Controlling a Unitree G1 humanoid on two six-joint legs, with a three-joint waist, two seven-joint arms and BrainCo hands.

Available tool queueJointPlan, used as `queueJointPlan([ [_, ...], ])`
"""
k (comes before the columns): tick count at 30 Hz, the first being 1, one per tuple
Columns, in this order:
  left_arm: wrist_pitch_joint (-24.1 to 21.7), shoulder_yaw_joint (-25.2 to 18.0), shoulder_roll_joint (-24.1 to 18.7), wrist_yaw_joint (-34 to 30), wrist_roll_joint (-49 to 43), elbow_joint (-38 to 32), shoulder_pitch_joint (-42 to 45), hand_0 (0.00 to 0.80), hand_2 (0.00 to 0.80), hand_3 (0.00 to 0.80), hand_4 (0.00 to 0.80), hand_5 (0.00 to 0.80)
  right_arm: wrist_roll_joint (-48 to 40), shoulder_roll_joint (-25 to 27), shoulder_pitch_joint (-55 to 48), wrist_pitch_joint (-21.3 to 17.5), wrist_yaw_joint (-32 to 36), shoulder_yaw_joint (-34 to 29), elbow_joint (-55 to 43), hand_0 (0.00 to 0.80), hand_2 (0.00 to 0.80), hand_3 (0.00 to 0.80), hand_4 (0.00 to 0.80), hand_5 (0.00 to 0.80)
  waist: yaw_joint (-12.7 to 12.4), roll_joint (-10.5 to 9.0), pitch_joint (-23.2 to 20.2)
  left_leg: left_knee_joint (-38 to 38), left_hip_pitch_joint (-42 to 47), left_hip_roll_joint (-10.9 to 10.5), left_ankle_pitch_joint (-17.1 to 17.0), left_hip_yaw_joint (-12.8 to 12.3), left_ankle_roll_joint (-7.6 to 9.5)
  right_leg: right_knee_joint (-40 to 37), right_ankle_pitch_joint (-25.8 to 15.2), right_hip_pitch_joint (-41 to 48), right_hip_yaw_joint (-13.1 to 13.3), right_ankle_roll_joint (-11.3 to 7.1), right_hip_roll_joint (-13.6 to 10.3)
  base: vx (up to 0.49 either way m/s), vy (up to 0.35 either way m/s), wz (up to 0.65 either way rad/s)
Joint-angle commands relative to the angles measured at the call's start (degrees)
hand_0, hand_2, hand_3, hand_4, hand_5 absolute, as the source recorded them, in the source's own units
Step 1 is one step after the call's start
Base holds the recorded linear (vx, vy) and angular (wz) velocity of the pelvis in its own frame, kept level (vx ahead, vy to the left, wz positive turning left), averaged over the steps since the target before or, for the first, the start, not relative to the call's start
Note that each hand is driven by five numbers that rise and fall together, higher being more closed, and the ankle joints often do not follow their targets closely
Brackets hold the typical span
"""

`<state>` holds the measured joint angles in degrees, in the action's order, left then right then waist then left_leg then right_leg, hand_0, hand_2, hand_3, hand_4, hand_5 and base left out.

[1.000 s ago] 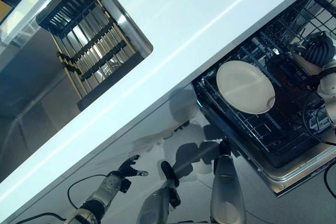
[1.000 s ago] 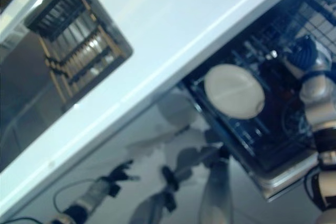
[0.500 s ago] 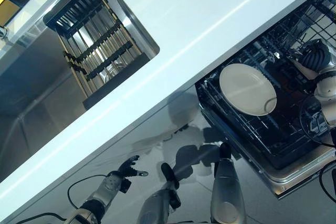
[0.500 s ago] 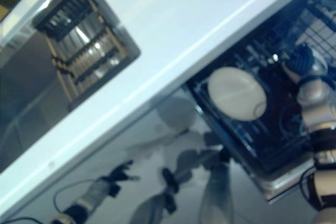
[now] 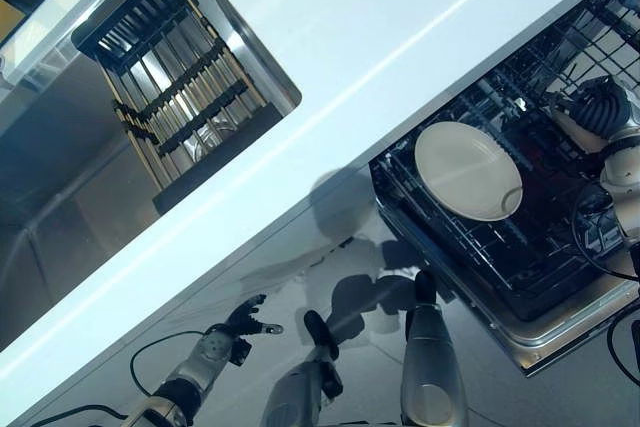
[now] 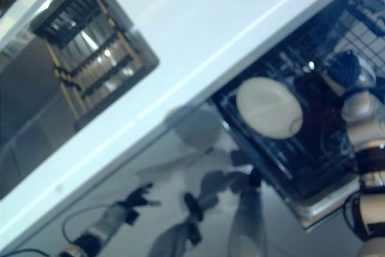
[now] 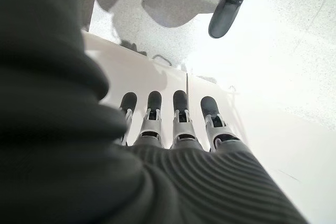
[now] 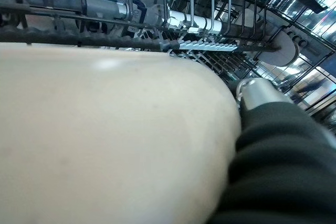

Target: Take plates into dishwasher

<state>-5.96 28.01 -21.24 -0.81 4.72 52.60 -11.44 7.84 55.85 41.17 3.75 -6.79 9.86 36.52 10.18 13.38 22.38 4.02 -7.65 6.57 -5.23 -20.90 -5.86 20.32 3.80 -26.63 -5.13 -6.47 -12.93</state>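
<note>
We see little change over the last second: our right hand [image 5: 600, 112] still holds the round cream plate [image 5: 467, 170] over the black wire dishwasher rack [image 5: 520, 257], its grip hidden. Our left hand [image 5: 240, 322] hangs relaxed, empty.

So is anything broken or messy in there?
Nothing looks broken or spilled. The cream plate is whole and clean, over the dark dishwasher rack, with the right robot hand at its far edge; whether it sits in a slot can't be told. The left robot hand hangs empty low by the cabinet front.
</note>
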Motion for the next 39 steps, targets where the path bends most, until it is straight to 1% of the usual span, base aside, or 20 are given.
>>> queueJointPlan([
  [1, 0.1, -2.5, 1.3, 1.1, 0.1, 1.9, -1.4, 0.0, 0.0, 0.0, 0.0, 0.0, 0.6, 1.4, -5.8, 5.3, -0.4, 0.9, 14.8, 0.646, 0.646, 0.646, 0.646, 0.646, 2.7, 1.28, 2.5, -2.4, 1.2, 2.5, -0.7, 0.7, -2.76, -9.1, -3.8, 4.2, 0.5, 2.46, 3.8, 0.0, 0.0, 0.0],
  [2, 0.0, -2.4, 1.5, 1.2, 0.0, 2.1, -1.3, 0.0, 0.0, 0.0, 0.0, 0.0, 0.6, 1.4, -6.0, 5.2, -0.8, 0.7, 15.1, 0.056, 0.056, 0.056, 0.056, 0.056, 2.7, 1.26, 2.4, -2.4, 1.2, 2.4, -0.5, 0.7, -2.72, -9.3, -3.9, 4.4, 0.5, 2.45, 3.8, 0.0, 0.0, 0.0],
  [3, 0.0, -2.4, 1.5, 1.2, 0.0, 2.0, -1.2, 0.0, 0.0, 0.0, 0.0, 0.0, 0.6, 1.4, -6.1, 5.3, -0.8, 0.6, 15.1, 0.0, 0.0, 0.0, 0.0, 0.0, 2.7, 1.26, 2.4, -2.4, 1.3, 2.4, -0.5, 0.7, -2.71, -9.4, -3.9, 4.4, 0.5, 2.45, 3.8, 0.0, 0.0, 0.0],
  [11, 0.4, -2.6, 1.5, 0.9, -0.1, 1.2, -0.7, 0.0, 0.0, 0.0, 0.0, 0.0, -1.3, 2.2, -7.6, 5.6, -4.5, -1.6, 12.4, 0.0, 0.0, 0.0, 0.0, 0.0, 2.9, 0.97, 2.1, -1.6, 2.1, 2.2, 0.1, 0.1, -2.69, -10.6, -4.4, 5.3, 0.3, 2.17, 3.7, 0.0, 0.0, 0.0],
  [17, 0.3, -3.1, 1.2, 0.7, 0.4, 0.8, 0.1, 0.0, 0.0, 0.0, 0.0, 0.0, -2.5, 3.3, -10.2, 4.8, -8.6, -5.2, 8.0, 0.0, 0.0, 0.0, 0.0, 0.0, 3.4, 0.67, 2.0, -1.1, 2.5, 2.1, 0.3, -0.4, -2.73, -10.9, -4.5, 5.5, 0.2, 2.0, 3.8, 0.009, 0.023, -0.01],
  [21, -0.5, -3.7, 1.3, 0.8, 0.4, 1.0, 0.8, 0.0, 0.0, 0.0, 0.0, 0.0, -3.1, 4.2, -12.4, 5.7, -9.4, -7.8, 4.1, 0.0, 0.0, 0.0, 0.0, 0.0, 3.9, 0.31, 2.0, -0.7, 2.9, 1.9, 0.5, -0.8, -2.69, -11.1, -4.6, 5.5, 0.2, 1.94, 3.8, 0.0, 0.0, 0.0],
  [25, -0.7, -4.1, 1.5, 0.7, 0.4, 1.0, 1.5, 0.0, 0.0, 0.0, 0.0, 0.0, -4.1, 4.8, -14.4, 5.3, -9.9, -10.1, 1.2, 0.0, 0.0, 0.0, 0.0, 0.0, 4.2, 0.04, 1.7, -0.5, 3.3, 2.0, 0.5, -0.9, -2.75, -11.3, -4.6, 5.9, 0.2, 1.96, 4.0, 0.0, 0.0, 0.0],
  [32, -1.1, -5.6, 1.7, 0.6, 0.2, 1.5, 2.5, 0.0, 0.0, 0.0, 0.0, 0.0, -5.9, 4.6, -19.4, 3.7, -10.4, -15.8, -9.1, 0.0, 0.0, 0.0, 0.0, 0.0, 5.4, -0.88, 1.4, 0.2, 4.2, 2.0, 1.0, -1.6, -2.71, -11.7, -4.6, 6.4, 0.4, 1.88, 4.4, 0.003, 0.025, -0.05],
  [34, -1.4, -6.3, 1.9, 0.6, -0.1, 1.8, 2.9, 0.0, 0.0, 0.0, 0.0, 0.0, -6.5, 3.9, -21.8, 3.0, -10.9, -18.3, -14.3, 0.0, 0.0, 0.0, 0.0, 0.0, 6.0, -1.19, 1.1, 0.3, 4.6, 2.0, 1.1, -2.0, -2.75, -12.1, -4.6, 6.6, 0.6, 1.83, 4.7, 0.003, 0.033, -0.11],
  [38, -2.0, -6.9, 2.5, 0.9, -0.6, 2.7, 3.3, 0.0, 0.0, 0.0, 0.0, 0.0, -10.7, 2.1, -24.2, 1.5, -13.4, -22.1, -21.7, 0.0, 0.0, 0.0, 0.0, 0.0, 7.0, -1.77, 0.7, 0.4, 5.3, 2.0, 1.5, -2.5, -2.74, -12.6, -4.8, 6.9, 1.1, 1.83, 5.3, 0.001, 0.033, -0.07],
  [39, -2.3, -7.2, 2.8, 1.0, -0.6, 3.2, 3.3, 0.0, 0.0, 0.0, 0.0, 0.0, -13.0, 1.3, -24.6, 0.5, -14.2, -23.2, -23.1, 0.0, 0.0, 0.0, 0.0, 0.0, 7.3, -1.87, 0.5, 0.4, 5.5, 2.1, 1.6, -2.7, -2.79, -12.7, -4.8, 6.9, 1.3, 1.82, 5.4, 0.007, 0.054, -0.04],
])
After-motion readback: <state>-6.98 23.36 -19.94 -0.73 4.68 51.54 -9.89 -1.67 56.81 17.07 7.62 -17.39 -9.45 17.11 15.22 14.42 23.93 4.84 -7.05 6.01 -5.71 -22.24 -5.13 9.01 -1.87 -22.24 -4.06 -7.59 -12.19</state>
